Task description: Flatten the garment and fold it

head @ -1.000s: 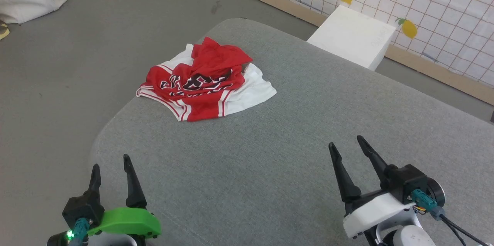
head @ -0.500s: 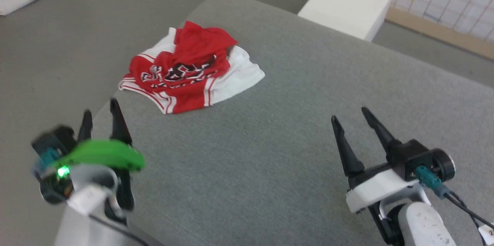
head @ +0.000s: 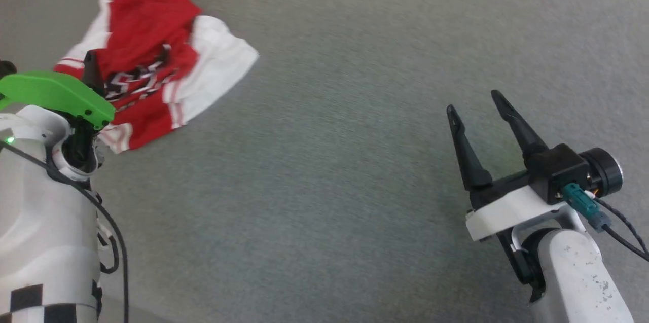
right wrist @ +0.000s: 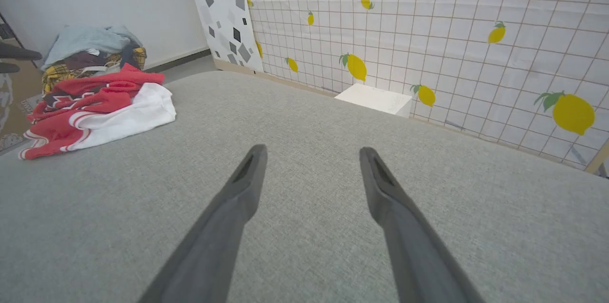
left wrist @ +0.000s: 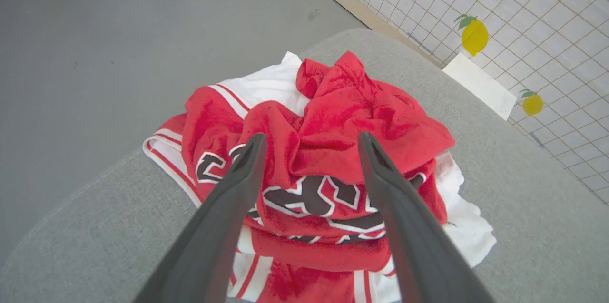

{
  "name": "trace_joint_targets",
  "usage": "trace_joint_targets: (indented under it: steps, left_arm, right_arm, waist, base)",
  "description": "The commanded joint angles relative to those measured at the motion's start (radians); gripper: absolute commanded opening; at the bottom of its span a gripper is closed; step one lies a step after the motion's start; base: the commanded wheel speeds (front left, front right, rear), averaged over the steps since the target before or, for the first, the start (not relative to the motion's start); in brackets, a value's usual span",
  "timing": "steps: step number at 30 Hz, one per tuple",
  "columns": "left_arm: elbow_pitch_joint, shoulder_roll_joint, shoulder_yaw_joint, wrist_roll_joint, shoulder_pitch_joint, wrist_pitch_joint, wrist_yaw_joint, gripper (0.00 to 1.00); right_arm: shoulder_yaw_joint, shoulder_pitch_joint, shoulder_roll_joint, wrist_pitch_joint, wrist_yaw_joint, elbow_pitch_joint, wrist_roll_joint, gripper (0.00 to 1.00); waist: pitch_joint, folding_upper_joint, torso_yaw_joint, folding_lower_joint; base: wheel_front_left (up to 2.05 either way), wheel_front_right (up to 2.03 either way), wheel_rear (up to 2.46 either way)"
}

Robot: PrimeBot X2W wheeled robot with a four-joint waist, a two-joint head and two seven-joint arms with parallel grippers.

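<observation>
Both pincers are open and empty. Closest in, the right pincer [head: 473, 101] hangs over bare table [head: 314, 186], well away from the work. The left pincer [left wrist: 310, 139] is poised over the garment [left wrist: 342, 103], which sits crumpled near the table's far left corner, so I'd guess it's lining up the first grab.

The garment [head: 152, 44] is a red jersey-style T-shirt with white short sleeves and red-and-white striped trim. It lies crumpled in a loose heap, neither flattened nor folded. In the head view it sits at about 10 o'clock, near a rounded corner of the grey fabric surface [head: 355, 135]. Red cloth is bunched on top, with black, white-outlined lettering creased and partly buried beneath it. White cloth spreads toward the heap's 3 o'clock, and striped trim lies toward 7 o'clock.
</observation>
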Motion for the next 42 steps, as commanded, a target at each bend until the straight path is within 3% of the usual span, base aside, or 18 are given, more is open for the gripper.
trace_joint_targets:
  steps: [1,4,9,11,13,14,18,19,22,30,37,42]
  left_arm:
    - [0.017,0.009,0.010,-0.021,-0.019,0.027,0.015,1.00]
    - [0.056,0.018,0.018,-0.043,-0.017,0.107,0.039,1.00]
    - [0.113,0.039,0.020,-0.050,0.033,0.245,0.121,1.00]
    - [0.119,0.042,0.015,-0.058,0.055,0.300,0.129,1.00]
    - [0.110,0.049,0.010,-0.060,0.077,0.330,0.130,0.13]
    - [0.103,0.055,0.008,-0.057,0.087,0.334,0.130,0.00]
    - [0.041,0.093,0.019,-0.026,0.114,0.252,0.134,0.00]
    - [0.000,0.119,0.024,0.010,0.121,0.161,0.143,0.00]
    - [-0.069,0.163,0.018,0.074,0.126,0.038,0.148,0.00]
    - [-0.236,0.225,-0.050,0.197,0.096,-0.135,0.123,0.00]
    - [-0.355,0.203,-0.164,0.264,0.011,-0.195,0.075,0.00]
    - [-0.426,0.138,-0.268,0.286,-0.039,-0.196,0.038,0.00]
  right_arm:
    - [0.001,-0.018,-0.004,-0.007,-0.002,-0.003,0.002,1.00]
    - [0.006,-0.026,0.000,-0.020,-0.002,0.008,0.009,1.00]
    - [0.012,-0.031,0.009,-0.045,-0.002,0.039,0.019,1.00]
    - [0.011,-0.033,0.012,-0.053,-0.002,0.050,0.022,1.00]
    - [0.007,-0.034,0.015,-0.059,-0.002,0.061,0.024,1.00]
    - [0.006,-0.034,0.016,-0.062,-0.002,0.066,0.025,1.00]
    - [0.000,-0.026,0.022,-0.077,-0.002,0.094,0.032,1.00]
    - [-0.003,-0.016,0.025,-0.086,-0.002,0.111,0.037,1.00]
    - [-0.007,0.005,0.030,-0.099,-0.002,0.136,0.046,1.00]
    - [-0.035,0.083,0.037,-0.123,-0.002,0.183,0.079,1.00]
    - [-0.047,0.127,0.038,-0.130,-0.002,0.189,0.113,1.00]
    - [-0.056,0.154,0.038,-0.130,-0.002,0.184,0.121,1.00]
  waist:
    - [0.155,0.0000,-0.164,-0.0003]
    - [0.162,0.0000,-0.189,-0.0003]
    - [0.147,0.0000,-0.213,-0.0003]
    - [0.134,0.0000,-0.216,-0.0003]
    - [0.119,0.0000,-0.215,-0.0003]
    - [0.109,0.0000,-0.214,-0.0003]
    - [0.051,0.0000,-0.204,-0.0003]
    - [0.010,0.0000,-0.199,-0.0003]
    - [-0.060,0.0000,-0.199,-0.0003]
    - [-0.237,0.0000,-0.231,-0.0003]
    - [-0.323,0.0000,-0.300,-0.0003]
    - [-0.358,0.0000,-0.363,-0.0003]
  base:
    - [0.00,0.00,0.00]
    - [0.00,0.00,0.00]
    - [0.00,0.00,0.00]
    - [0.00,0.00,0.00]
    - [0.00,0.00,0.00]
    - [0.00,0.00,0.00]
    - [0.00,0.00,0.00]
    - [0.00,0.00,0.00]
    - [0.00,0.00,0.00]
    - [0.00,0.00,0.00]
    - [0.00,0.00,0.00]
    - [0.00,0.00,0.00]
